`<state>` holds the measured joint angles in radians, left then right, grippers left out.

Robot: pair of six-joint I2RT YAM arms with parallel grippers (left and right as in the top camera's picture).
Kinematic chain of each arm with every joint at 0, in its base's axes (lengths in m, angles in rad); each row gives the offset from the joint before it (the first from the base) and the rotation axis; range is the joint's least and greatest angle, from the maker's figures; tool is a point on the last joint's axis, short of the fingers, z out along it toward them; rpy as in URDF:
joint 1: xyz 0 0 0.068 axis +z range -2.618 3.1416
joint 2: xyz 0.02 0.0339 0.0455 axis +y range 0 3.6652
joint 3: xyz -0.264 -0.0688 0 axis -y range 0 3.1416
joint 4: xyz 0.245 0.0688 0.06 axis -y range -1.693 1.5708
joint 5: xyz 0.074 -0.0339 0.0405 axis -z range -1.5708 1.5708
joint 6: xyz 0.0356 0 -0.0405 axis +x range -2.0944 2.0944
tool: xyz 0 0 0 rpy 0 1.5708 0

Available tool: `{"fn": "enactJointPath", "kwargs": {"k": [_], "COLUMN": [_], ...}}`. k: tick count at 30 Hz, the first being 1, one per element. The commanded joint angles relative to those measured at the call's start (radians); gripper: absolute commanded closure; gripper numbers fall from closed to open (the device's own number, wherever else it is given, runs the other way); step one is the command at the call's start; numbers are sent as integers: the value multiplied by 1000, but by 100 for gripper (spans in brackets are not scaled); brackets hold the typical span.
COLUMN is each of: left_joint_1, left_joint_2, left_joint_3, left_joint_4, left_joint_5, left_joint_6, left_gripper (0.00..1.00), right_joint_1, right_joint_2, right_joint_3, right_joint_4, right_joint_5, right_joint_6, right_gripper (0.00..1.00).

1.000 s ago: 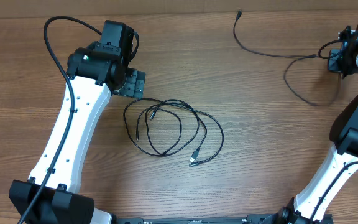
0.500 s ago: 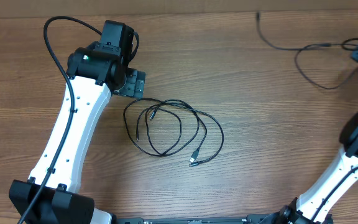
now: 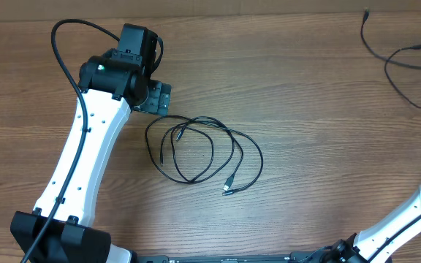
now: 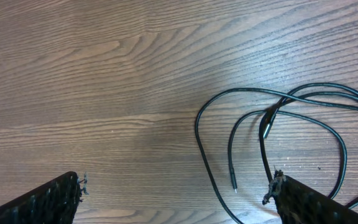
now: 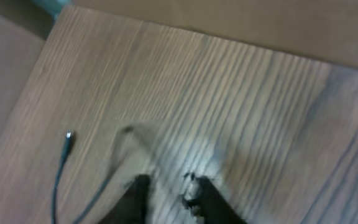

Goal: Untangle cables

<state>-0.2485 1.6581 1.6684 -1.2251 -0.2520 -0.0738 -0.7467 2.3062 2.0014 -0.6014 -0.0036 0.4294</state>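
Note:
A loose tangle of thin black cables [image 3: 175,134] lies in overlapping loops at the table's middle, with a plug end [image 3: 228,185] at its lower right. My left gripper [image 3: 156,98] hangs just up-left of the tangle, open and empty. In the left wrist view its gripper [image 4: 176,194] has wide-apart fingers [image 4: 48,202], and the cable loops [image 4: 234,180] lie between them and to the right. A separate cable [image 3: 387,71] trails at the far right top. My right gripper [image 5: 173,196] is outside the overhead view. Its blurred fingers stand close together, and that cable [image 5: 58,171] runs beside them.
The right arm's white link [image 3: 400,219] crosses the lower right corner and the left arm [image 3: 86,153] runs along the left side. In the right wrist view the table's far edge [image 5: 185,28] and left edge are near.
The right gripper has moved right, out of the overhead view, dragging the separate cable with it toward the right edge. The left arm and the central tangle have not moved.

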Motion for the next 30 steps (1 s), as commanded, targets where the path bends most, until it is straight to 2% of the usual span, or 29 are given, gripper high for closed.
{"fn": "enactJointPath", "kwargs": {"k": [1,9,18,22,30], "left_joint_1": [0,0,0,0,0], "left_joint_2": [6,6,6,6,6], "left_joint_3": [-5,-5,-5,-5,-5], "left_joint_4": [3,3,3,3,3], "left_joint_5": [-12,-12,-12,-12,-12], "left_joint_6": [15,15,15,15,15], "left_gripper": [1,1,0,0,0], "right_joint_1": [5,5,5,5,7], "right_joint_2": [-4,-4,-4,-4,-4], "right_joint_3": [2,2,2,2,2], "right_joint_4": [4,-138,-378,-470,-598], "right_joint_5": [-18,3,8,-105,-156], "right_joint_6": [-26,-41,-42,-143,-159], "right_gripper": [0,0,0,0,0]}}
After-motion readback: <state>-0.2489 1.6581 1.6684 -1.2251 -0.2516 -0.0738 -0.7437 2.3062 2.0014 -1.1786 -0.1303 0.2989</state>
